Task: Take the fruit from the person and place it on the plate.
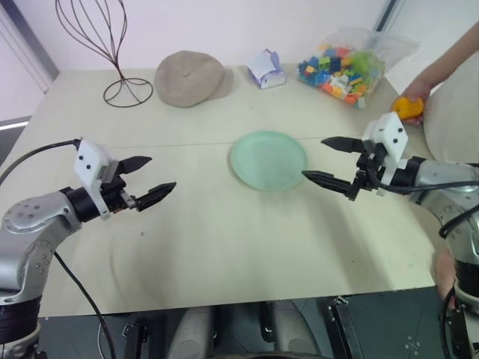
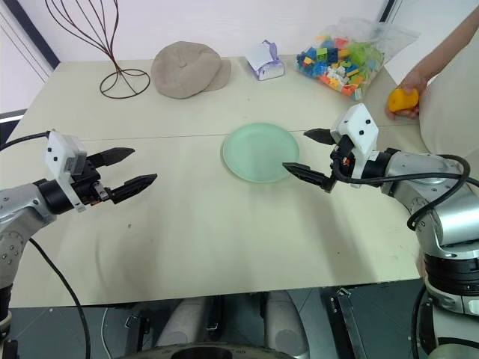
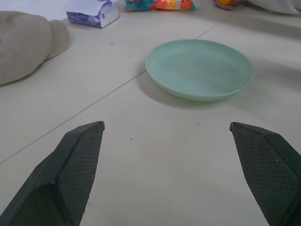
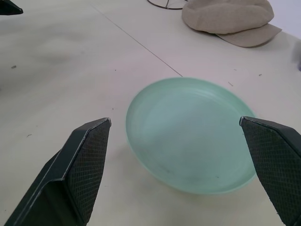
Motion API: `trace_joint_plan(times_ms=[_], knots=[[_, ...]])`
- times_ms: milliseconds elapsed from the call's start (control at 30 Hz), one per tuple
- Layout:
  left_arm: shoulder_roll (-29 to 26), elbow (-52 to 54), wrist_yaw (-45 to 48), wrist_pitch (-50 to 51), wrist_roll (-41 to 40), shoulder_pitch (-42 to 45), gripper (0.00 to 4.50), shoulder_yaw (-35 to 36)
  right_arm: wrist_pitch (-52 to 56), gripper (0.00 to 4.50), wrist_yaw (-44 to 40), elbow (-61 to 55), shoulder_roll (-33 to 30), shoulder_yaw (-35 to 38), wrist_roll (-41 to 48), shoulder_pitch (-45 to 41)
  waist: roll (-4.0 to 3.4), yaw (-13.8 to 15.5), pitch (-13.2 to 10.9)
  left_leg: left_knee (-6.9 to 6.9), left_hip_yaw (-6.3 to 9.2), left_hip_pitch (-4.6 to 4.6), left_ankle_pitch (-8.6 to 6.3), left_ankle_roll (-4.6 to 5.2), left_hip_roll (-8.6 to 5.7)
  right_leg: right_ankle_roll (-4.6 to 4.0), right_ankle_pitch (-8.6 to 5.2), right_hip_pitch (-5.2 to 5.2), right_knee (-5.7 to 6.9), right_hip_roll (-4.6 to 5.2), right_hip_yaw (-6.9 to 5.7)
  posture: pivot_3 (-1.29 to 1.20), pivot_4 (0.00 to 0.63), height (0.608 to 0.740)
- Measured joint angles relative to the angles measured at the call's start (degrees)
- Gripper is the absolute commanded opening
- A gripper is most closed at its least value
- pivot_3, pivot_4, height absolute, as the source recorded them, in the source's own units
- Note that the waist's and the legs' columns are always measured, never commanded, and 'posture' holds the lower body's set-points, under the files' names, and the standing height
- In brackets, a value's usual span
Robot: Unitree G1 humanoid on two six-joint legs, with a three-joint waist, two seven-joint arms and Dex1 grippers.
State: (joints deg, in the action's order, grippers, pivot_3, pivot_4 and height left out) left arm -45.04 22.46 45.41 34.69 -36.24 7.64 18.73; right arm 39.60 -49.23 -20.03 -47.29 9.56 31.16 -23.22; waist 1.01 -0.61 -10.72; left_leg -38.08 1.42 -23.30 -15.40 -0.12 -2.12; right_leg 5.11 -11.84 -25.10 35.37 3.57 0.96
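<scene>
A person's hand (image 1: pixel 416 92) reaches in from the far right and holds the yellow-orange fruit (image 1: pixel 408 107) just above the table's right edge. The pale mint-green plate (image 1: pixel 268 159) lies flat and bare at the table's middle. My right gripper (image 1: pixel 314 158) hovers open just right of the plate, pointing at it, with the fruit behind and to the right of its wrist. My left gripper (image 1: pixel 161 173) hovers open over the left half of the table, well short of the plate, with nothing between its fingers. In the left wrist view the plate (image 3: pixel 200 68) sits beyond the spread fingers.
A beige cap (image 1: pixel 188 77), a wire stand (image 1: pixel 112 52), a small purple-white packet (image 1: pixel 266 69) and a clear bag of coloured bricks (image 1: pixel 343 69) line the far side. A pale cloth-covered bulk (image 1: pixel 453 112) stands at the right edge.
</scene>
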Motion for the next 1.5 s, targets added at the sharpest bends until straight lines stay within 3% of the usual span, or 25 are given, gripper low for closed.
trace_joint_plan(times_ms=[1500], knots=[[0.1,-0.3,-0.4,0.0,0.6,1.0,4.5,-1.5,0.0,4.49,-0.1,0.0,-0.6,0.0,0.0,0.0,0.0,0.0,0.0,-0.02,0.0,0.0,0.0,0.0,0.0,0.0,0.0,0.0,0.03,0.0,-0.01,0.0,0.15,0.74]])
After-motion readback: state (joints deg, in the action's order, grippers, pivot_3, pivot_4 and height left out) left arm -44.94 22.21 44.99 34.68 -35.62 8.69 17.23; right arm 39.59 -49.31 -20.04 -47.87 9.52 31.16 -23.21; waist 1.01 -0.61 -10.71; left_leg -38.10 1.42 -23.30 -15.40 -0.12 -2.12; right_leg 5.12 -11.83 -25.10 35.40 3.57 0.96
